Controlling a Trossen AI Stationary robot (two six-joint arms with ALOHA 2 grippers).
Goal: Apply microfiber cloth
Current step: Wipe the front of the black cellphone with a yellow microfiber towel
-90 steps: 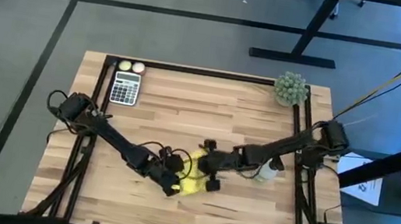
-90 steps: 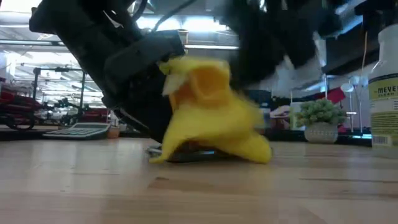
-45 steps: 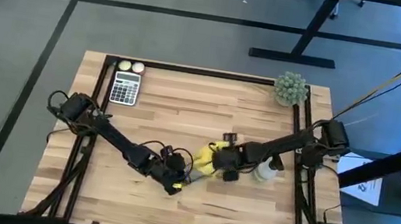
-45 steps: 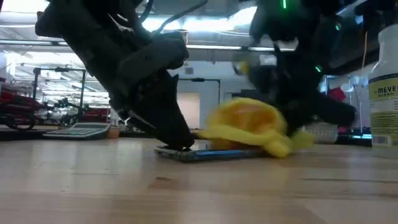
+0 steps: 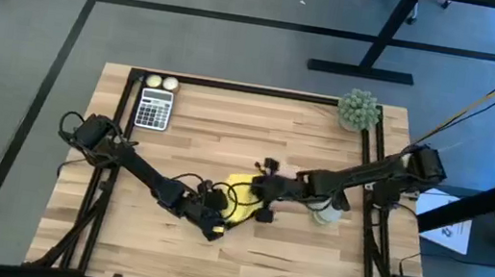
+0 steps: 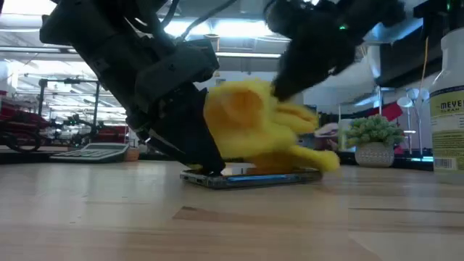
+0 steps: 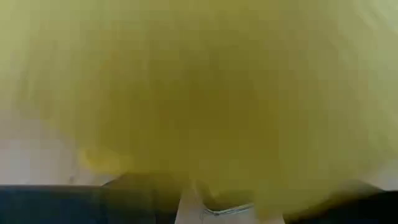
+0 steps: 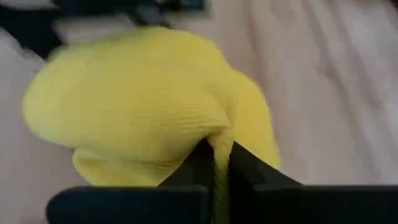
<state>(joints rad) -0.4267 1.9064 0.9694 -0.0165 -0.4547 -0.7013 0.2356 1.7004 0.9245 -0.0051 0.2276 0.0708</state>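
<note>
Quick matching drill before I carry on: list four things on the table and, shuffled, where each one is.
Things:
1. microfiber cloth
2. smartphone
3. calculator
4. potted plant

Places:
A. far right corner
B. flat on the table under the cloth
C. pinched in the right pincer
D. far left, beside two pale balls

Pairs: 1-C, 2-B, 3-D, 4-A

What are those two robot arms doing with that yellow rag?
The right tool is pinching the yellow microfiber cloth and holding it over a black smartphone that lies flat on the wooden table. The left tool is down at one end of the phone. The cloth is bunched up on the phone's screen.
</note>
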